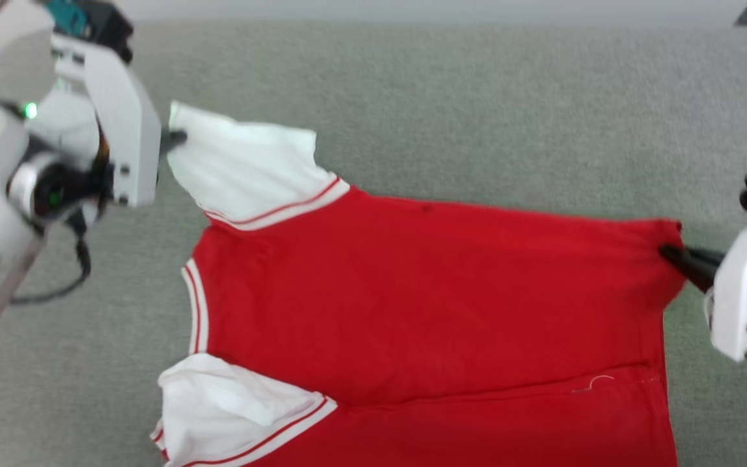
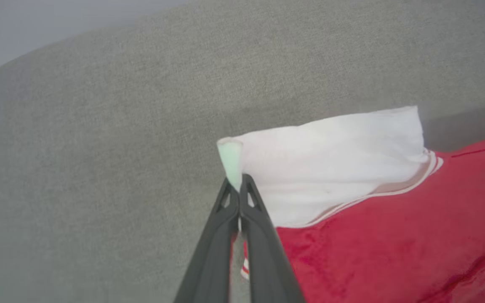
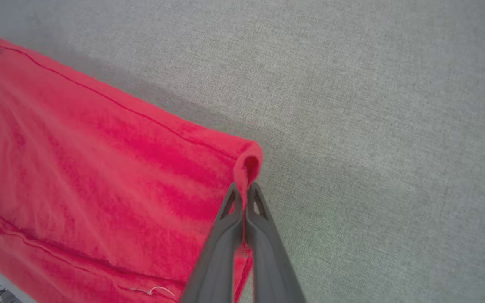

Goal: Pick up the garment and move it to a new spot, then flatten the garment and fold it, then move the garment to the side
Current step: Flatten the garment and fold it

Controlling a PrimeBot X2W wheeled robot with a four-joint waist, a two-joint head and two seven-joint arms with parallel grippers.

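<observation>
left gripper [image 2: 239, 185] pinches white sleeve | right gripper [image 3: 246, 193] pinches hem corner | red white-sleeved jersey garment [image 1: 425, 298] stretched over grey fabric surface [image 1: 477, 97]

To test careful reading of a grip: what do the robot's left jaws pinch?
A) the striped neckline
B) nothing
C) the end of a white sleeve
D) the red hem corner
C: the left jaws are shut on the tip of a white sleeve of the garment.

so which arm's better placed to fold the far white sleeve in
Left, likely: the left fingers pinch that sleeve tip; the right fingers pinch the hem corner at the other end of the garment.
</observation>
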